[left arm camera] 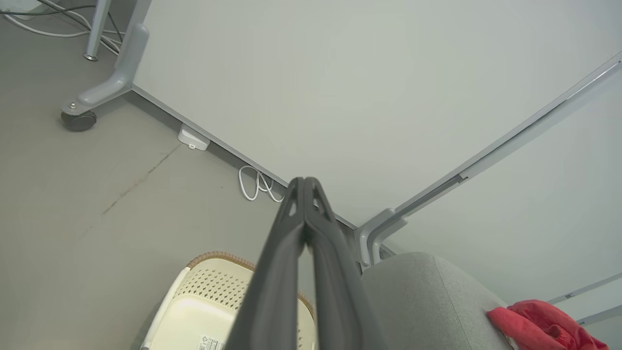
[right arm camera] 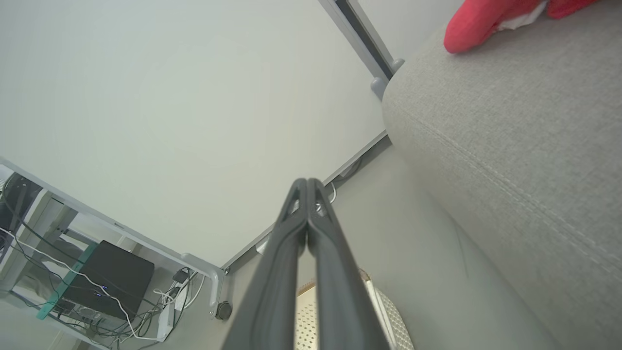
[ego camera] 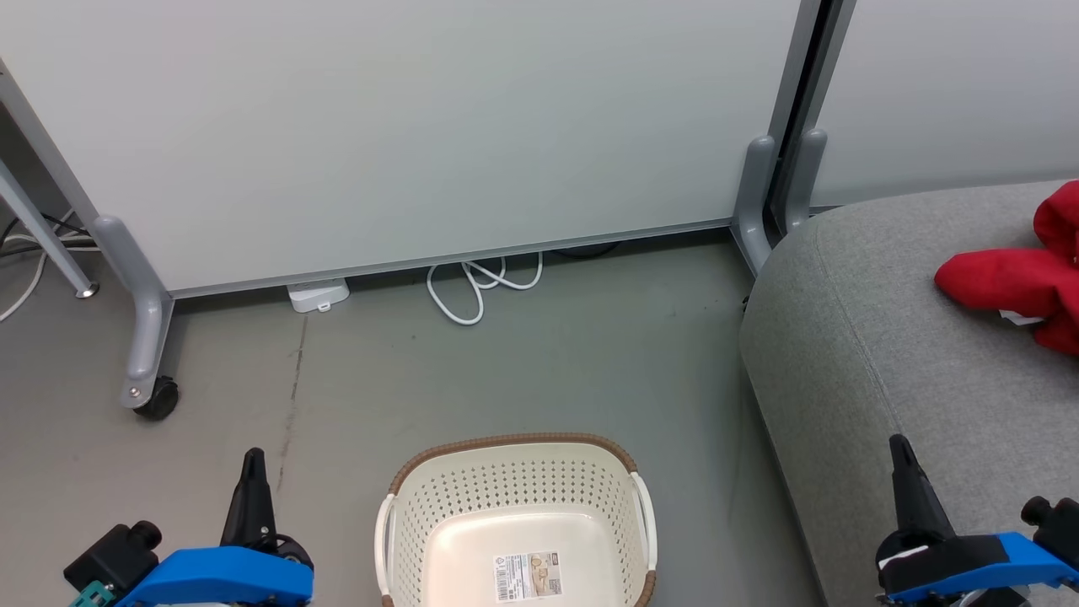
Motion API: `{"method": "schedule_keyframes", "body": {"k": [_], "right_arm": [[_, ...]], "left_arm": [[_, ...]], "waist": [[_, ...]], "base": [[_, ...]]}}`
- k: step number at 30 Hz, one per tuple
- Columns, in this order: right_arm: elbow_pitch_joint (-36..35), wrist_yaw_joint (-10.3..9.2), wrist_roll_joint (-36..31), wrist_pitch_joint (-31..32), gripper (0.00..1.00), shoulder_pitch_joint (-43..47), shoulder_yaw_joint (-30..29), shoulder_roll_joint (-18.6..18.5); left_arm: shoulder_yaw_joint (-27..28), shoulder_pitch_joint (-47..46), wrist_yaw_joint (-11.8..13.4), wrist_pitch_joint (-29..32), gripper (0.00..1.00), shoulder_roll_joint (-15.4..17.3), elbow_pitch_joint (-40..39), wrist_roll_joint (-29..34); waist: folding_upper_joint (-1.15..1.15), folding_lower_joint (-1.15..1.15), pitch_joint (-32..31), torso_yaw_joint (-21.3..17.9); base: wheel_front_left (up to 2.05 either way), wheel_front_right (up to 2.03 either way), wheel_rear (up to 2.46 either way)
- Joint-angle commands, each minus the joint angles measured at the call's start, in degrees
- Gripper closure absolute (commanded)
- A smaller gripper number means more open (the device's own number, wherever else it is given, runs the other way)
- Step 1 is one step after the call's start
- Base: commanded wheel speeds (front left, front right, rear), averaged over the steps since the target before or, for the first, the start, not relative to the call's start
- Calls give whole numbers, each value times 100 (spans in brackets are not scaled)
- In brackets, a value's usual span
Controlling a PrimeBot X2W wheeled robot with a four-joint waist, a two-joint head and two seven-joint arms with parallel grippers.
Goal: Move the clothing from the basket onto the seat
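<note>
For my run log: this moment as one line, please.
basket: no clothing seen | clothing: on seat | left hand: shut, empty | right hand: shut, empty

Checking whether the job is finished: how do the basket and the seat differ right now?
The basket is empty but for its label sticker; the seat carries the red clothing. The basket is small, cream, perforated plastic; the seat is large, grey fabric. Both have rounded edges.
</note>
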Motion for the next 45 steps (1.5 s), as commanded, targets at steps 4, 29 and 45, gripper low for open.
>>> {"method": "schedule_keyframes", "body": {"k": [4,29,45], "right_arm": [[-99,1,499,118,100,-201,-33,4],[-153,2,2117,535,100,-308,-88,23],[-180,2,3019,769,100,-357,-119,34]], "left_arm": [[53,-208,-18,109,100,13,-103,-461],[189,-322,-28,519,100,15,-179,-2052],[264,-396,-35,755,100,16,-217,-2935]], "waist": [[0,0,1,-10],[0,0,6,-56],[0,0,9,-87]], "base": [[0,0,0],[0,0,0],[0,0,0]]}}
